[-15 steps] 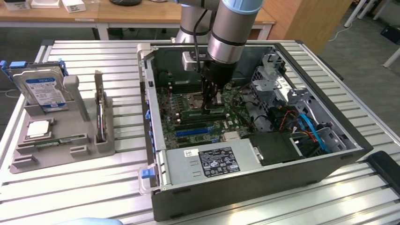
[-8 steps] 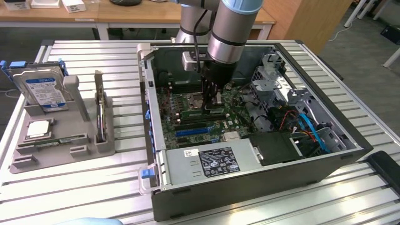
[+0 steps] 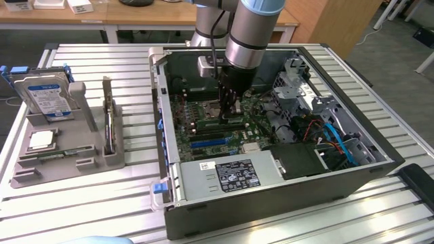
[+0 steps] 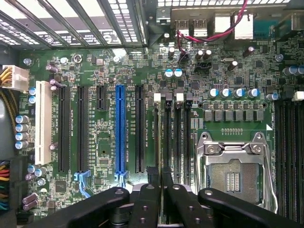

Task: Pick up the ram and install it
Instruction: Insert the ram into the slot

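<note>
Green and thin, the ram (image 3: 240, 121) is seen pinched in the narrowly closed claw (image 3: 234, 117) of the arm, which is lowered into the open computer case (image 3: 271, 208) set on the slatted bench (image 3: 101, 203). The stick is held on edge over the motherboard's (image 4: 104, 152) memory slots (image 4: 173, 137), beside the processor socket (image 4: 235, 173); whether it touches a slot cannot be told. At the exterior view's left, a grey holder (image 3: 88, 137) is stood on the bench, with a blue-labelled hard drive (image 3: 46, 96) kept upright in it.
</note>
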